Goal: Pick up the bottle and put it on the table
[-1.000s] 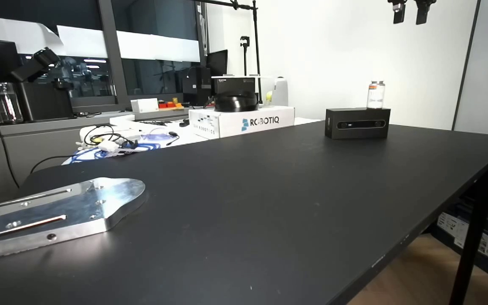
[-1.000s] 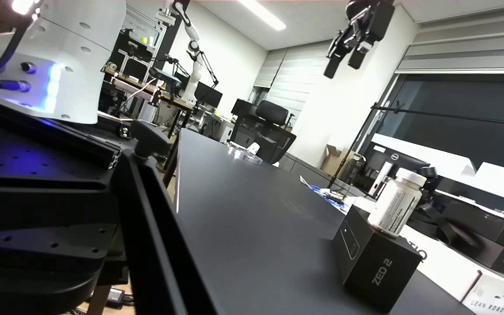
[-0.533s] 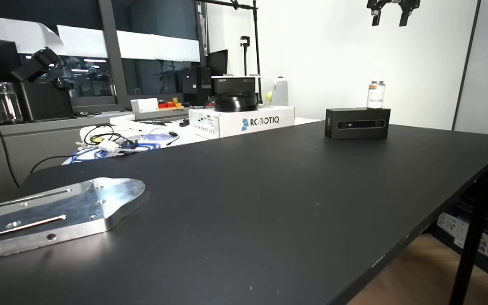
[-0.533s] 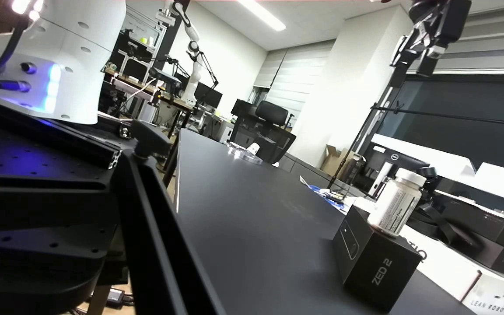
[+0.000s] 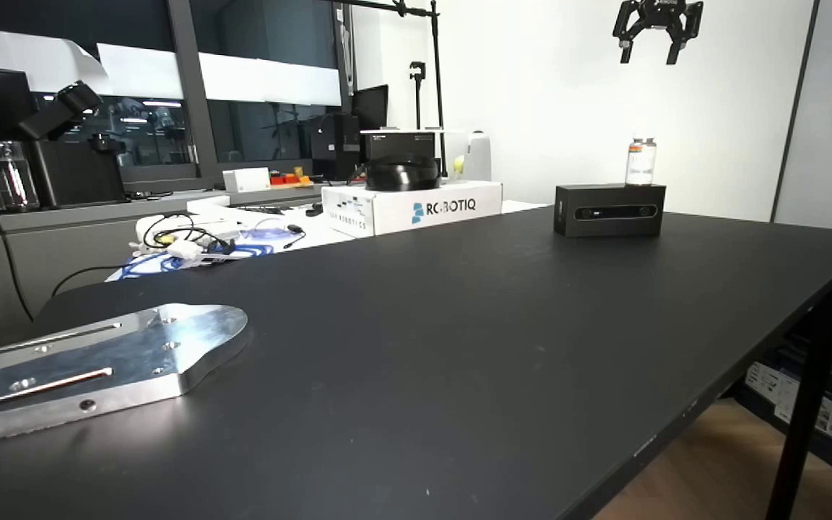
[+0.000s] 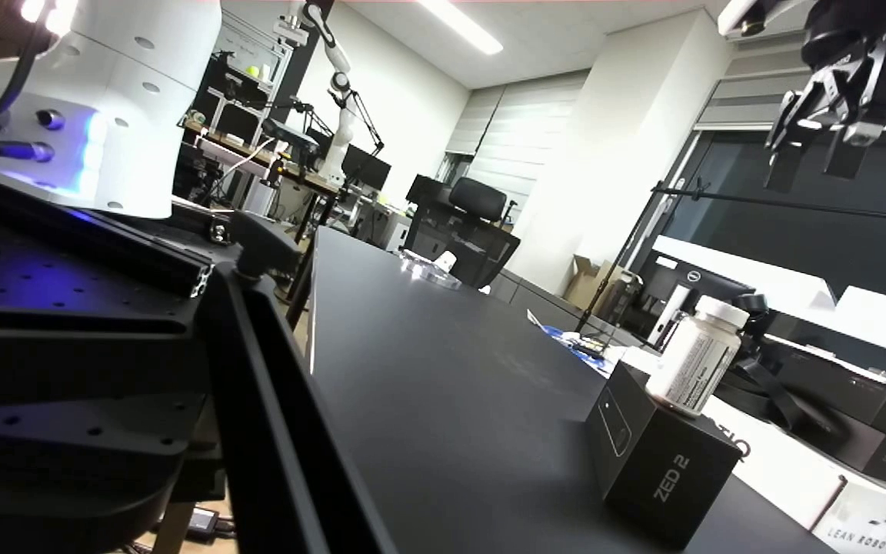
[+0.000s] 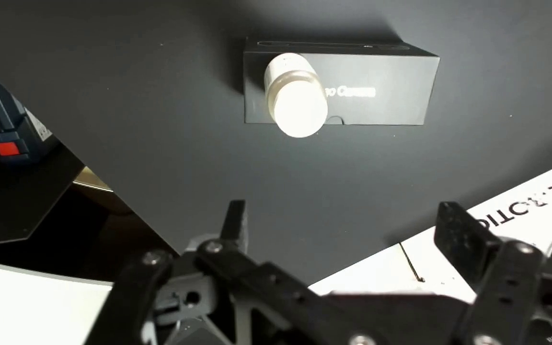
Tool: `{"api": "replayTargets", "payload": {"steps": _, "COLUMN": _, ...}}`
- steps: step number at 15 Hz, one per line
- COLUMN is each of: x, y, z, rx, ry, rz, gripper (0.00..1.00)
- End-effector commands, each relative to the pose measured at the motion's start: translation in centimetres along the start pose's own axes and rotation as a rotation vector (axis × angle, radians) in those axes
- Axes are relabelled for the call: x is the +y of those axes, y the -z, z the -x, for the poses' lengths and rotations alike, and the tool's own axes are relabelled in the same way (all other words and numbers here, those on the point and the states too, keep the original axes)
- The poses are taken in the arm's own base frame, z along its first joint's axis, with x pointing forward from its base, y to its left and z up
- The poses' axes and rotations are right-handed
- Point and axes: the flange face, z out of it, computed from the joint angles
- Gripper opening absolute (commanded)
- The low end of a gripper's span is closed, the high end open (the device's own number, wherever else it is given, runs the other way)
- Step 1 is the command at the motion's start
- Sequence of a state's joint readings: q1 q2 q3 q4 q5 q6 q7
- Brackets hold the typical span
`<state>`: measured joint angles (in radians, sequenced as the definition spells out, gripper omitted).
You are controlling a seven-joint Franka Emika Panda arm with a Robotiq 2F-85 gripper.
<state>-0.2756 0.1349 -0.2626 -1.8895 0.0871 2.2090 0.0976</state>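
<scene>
In both exterior views the white-capped bottle (image 5: 640, 162) stands upright on top of the black box (image 5: 609, 220), nearer one end of that box than its middle. The black box, with "ZED 2" printed on its end face, rests on the dark tabletop (image 5: 401, 332).

The claw (image 5: 648, 56) hangs high above the black box – well apart from both it and the bottle – with its two fingers (image 7: 463, 237) spread wide. In the wrist view, which looks down on the box, the tabletop and part of a white carton (image 5: 438, 209) show between those fingers.

The carton, lettered "ROBOTIQ", sits past the tabletop's edge, to the left of the black box in an exterior view and apart from it. A silver metal plate (image 5: 170, 343) lies flat on the tabletop, well apart from the black box. In an exterior view a white robot base (image 6: 135, 100) with a blue glow is well to the left of the black box.
</scene>
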Motion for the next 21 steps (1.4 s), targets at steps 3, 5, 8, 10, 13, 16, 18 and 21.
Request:
{"api": "replayTargets", "payload": {"steps": 3, "x": -0.4, "y": -4.3, "z": -1.3, "rx": -0.039, "ry": -0.039, "rz": -0.006, "gripper": 1.00}}
{"api": "replayTargets", "payload": {"steps": 5, "x": -0.3, "y": -5.8, "z": -1.2, "rx": -0.064, "ry": -0.040, "rz": 0.017, "gripper": 1.00}}
{"api": "replayTargets", "payload": {"steps": 8, "x": -0.2, "y": -7.8, "z": -0.9, "rx": -0.103, "ry": -0.039, "rz": 0.036, "gripper": 1.00}}
{"api": "replayTargets", "payload": {"steps": 10, "x": -0.2, "y": -8.9, "z": -0.6, "rx": -0.125, "ry": -0.038, "rz": 0.047, "gripper": 1.00}}
{"api": "replayTargets", "payload": {"steps": 13, "x": -0.1, "y": -10.3, "z": -0.3, "rx": -0.155, "ry": -0.038, "rz": 0.067, "gripper": 1.00}}
{"api": "replayTargets", "payload": {"steps": 16, "x": 0.2, "y": -11.2, "z": -0.1, "rx": -0.180, "ry": -0.042, "rz": 0.078, "gripper": 1.00}}
{"api": "replayTargets", "payload": {"steps": 18, "x": 0.3, "y": -11.6, "z": 0.1, "rx": -0.190, "ry": -0.040, "rz": 0.085, "gripper": 1.00}}
{"api": "replayTargets", "payload": {"steps": 21, "x": 0.3, "y": -11.9, "z": 0.2, "rx": -0.196, "ry": -0.036, "rz": 0.095, "gripper": 1.00}}
